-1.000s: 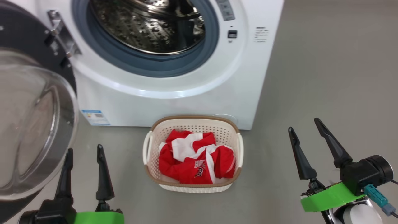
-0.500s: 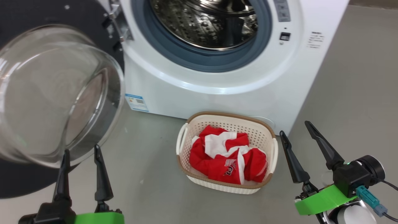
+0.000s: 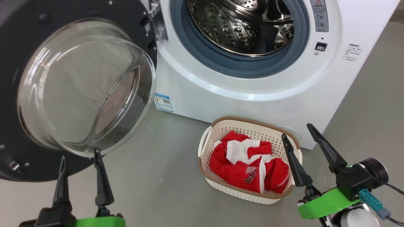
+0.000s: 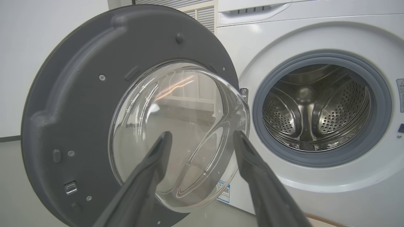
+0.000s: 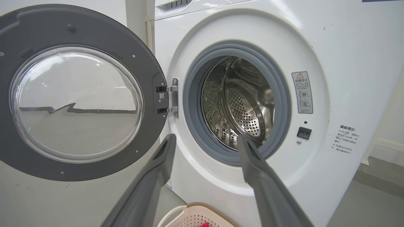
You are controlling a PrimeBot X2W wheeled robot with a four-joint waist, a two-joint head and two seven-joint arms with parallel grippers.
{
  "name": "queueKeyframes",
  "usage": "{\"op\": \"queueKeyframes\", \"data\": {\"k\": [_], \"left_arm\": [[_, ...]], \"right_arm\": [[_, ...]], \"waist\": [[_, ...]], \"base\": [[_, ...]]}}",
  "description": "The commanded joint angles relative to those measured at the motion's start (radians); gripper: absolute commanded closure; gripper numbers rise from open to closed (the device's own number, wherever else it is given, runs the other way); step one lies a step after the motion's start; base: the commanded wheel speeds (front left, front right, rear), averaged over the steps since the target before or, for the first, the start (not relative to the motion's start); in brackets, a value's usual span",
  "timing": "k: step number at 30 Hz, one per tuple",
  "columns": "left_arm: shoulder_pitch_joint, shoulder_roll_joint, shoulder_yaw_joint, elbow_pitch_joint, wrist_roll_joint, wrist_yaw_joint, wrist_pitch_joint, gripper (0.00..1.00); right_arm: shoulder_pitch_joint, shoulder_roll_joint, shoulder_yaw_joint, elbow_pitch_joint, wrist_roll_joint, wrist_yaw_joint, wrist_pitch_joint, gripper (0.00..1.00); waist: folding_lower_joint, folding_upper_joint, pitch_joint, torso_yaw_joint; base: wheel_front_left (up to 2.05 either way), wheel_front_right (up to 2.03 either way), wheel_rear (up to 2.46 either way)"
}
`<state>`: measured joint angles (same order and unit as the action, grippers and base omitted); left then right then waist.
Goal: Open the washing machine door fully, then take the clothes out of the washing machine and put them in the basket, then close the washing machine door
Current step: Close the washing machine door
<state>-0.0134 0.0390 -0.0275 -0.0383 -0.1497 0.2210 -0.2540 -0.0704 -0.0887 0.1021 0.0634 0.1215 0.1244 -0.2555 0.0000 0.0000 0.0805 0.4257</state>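
The washing machine [image 3: 252, 104] carries a blue label [image 3: 163, 102] and a warning sticker [image 5: 302, 92].

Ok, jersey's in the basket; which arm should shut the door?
Left. The left tool stands open right before the round black-rimmed door with bulging glass, swung out on that side; the right tool hovers by the cream perforated basket.
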Motion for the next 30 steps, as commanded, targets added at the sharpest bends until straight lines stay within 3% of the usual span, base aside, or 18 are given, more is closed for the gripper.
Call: {"op": "queueKeyframes", "data": {"k": [1, 7, 8, 9, 21, 30], "left_arm": [[-0.006, 0.011, 0.032, -0.027, -0.004, 0.008, -0.008, 0.00], [-0.004, 0.012, 0.034, -0.029, -0.005, 0.009, -0.008, 0.00], [-0.006, 0.013, 0.034, -0.031, -0.005, 0.008, -0.008, 0.06], [-0.007, 0.016, 0.034, -0.036, 0.001, 0.006, -0.008, 1.00], [-0.095, 0.027, 0.120, -0.154, 0.027, 0.016, -0.008, 1.00], [-0.286, 0.068, 0.329, -0.147, -0.116, -0.037, -0.008, 1.00]], "right_arm": [[-0.025, 0.000, 0.026, -0.021, -0.007, 0.006, -0.006, 0.00], [-0.026, 0.000, 0.032, -0.020, -0.004, 0.006, -0.006, 0.00], [-0.026, 0.000, 0.032, -0.020, -0.004, 0.006, -0.006, 0.00], [-0.026, 0.000, 0.032, -0.020, -0.003, 0.006, -0.006, 0.00], [-0.025, -0.006, 0.016, -0.014, 0.001, 0.006, -0.006, 0.00], [-0.020, -0.010, -0.014, -0.011, -0.012, 0.006, -0.006, 0.00]], "waist": [[0.0000, 0.0000, -0.001, 0.003], [0.0000, 0.0000, 0.001, 0.000], [0.0000, 0.0000, 0.001, -0.001], [0.0000, 0.0000, 0.002, -0.003], [0.0000, 0.0000, 0.004, -0.026], [0.0000, 0.0000, 0.005, -0.046]], "base": [[0.00, 0.00, 0.00], [0.00, 0.00, 0.00], [0.00, 0.00, 0.00], [0.00, 0.00, 0.00], [0.00, 0.00, 0.00], [0.00, 0.00, 0.00]]}}
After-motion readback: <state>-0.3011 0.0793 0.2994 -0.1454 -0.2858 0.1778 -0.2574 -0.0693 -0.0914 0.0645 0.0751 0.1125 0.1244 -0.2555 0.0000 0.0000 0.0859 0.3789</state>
